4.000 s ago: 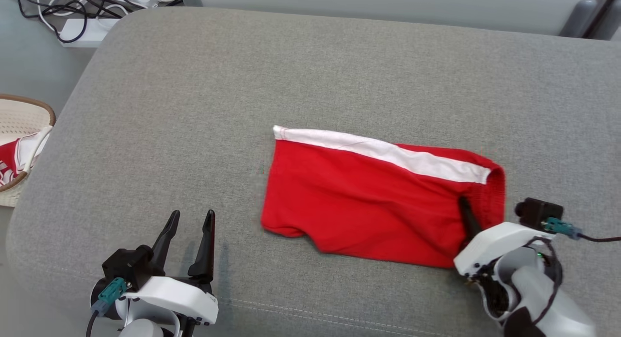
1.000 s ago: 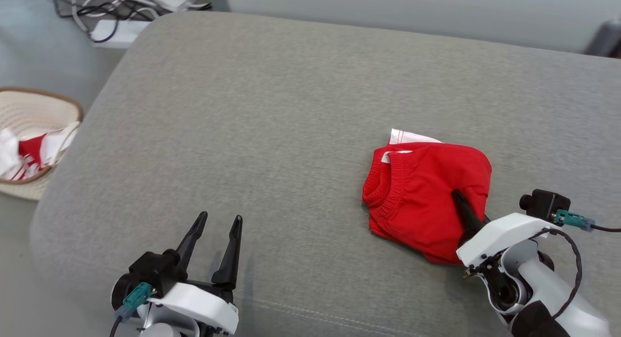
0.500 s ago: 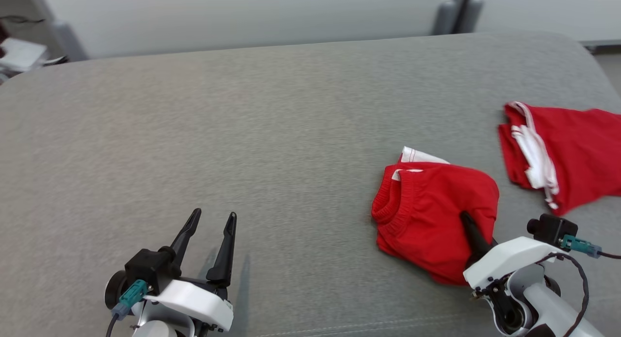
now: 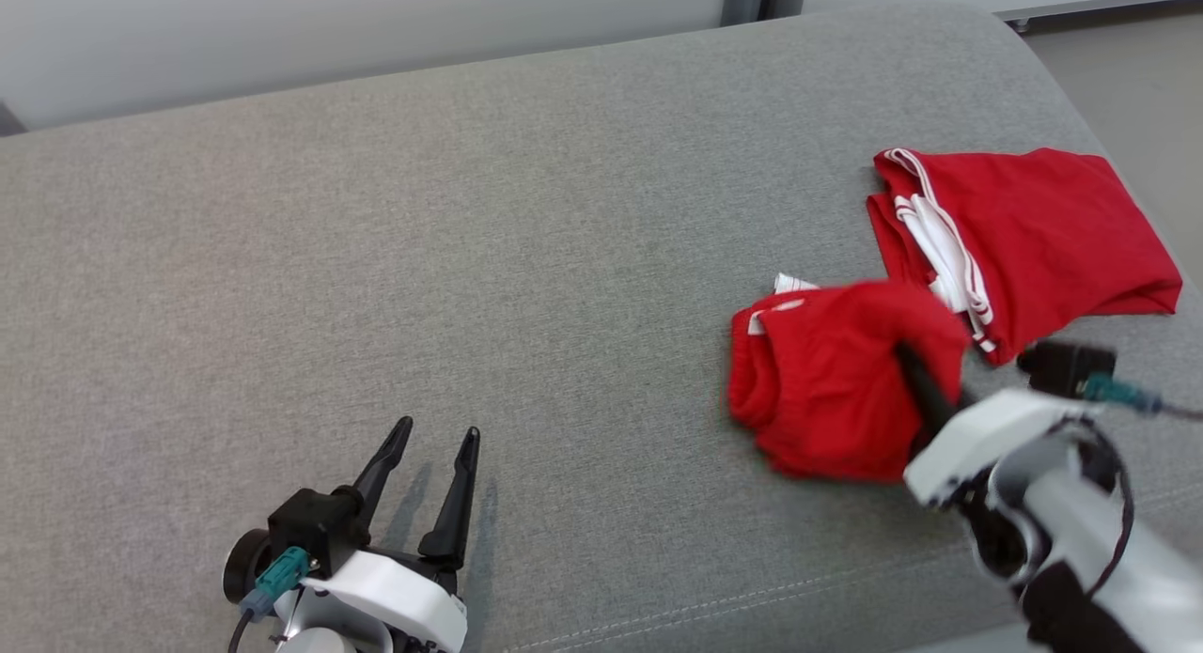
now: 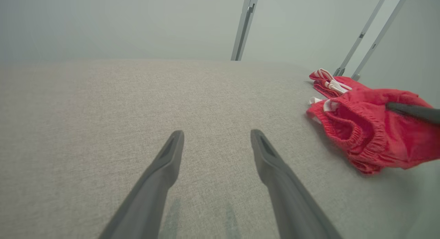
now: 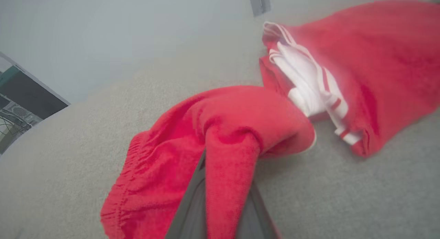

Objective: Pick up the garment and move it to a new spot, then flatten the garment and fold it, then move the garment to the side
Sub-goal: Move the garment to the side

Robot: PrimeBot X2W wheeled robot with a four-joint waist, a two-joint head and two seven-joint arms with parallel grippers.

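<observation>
The garment (image 4: pixel 827 390) is a folded red bundle with a white strip and a ribbed waistband, lifted at its right side off the grey cushion (image 4: pixel 470 211). My right gripper (image 4: pixel 907 357) is shut on the garment, red cloth pinched between its fingers (image 6: pixel 192 204) in the right wrist view. The garment (image 5: pixel 374 132) also shows at the right of the left wrist view, and its folds (image 6: pixel 220 136) drape over the right fingers. My left gripper (image 4: pixel 437 442) stands open over bare cushion at the lower left, holding nothing, its fingers (image 5: pixel 161 170) spread apart.
A second red garment with white striped trim (image 4: pixel 1024 240) lies folded near the cushion's right end, just beyond the held one. The cushion's right edge drops to the floor (image 4: pixel 1128 61). A pale wall (image 4: pixel 329 33) runs behind.
The camera has swung right, so the basket and cables left the view and the second red garment came in. My right gripper has carried the garment toward that garment. The left gripper stays open.
</observation>
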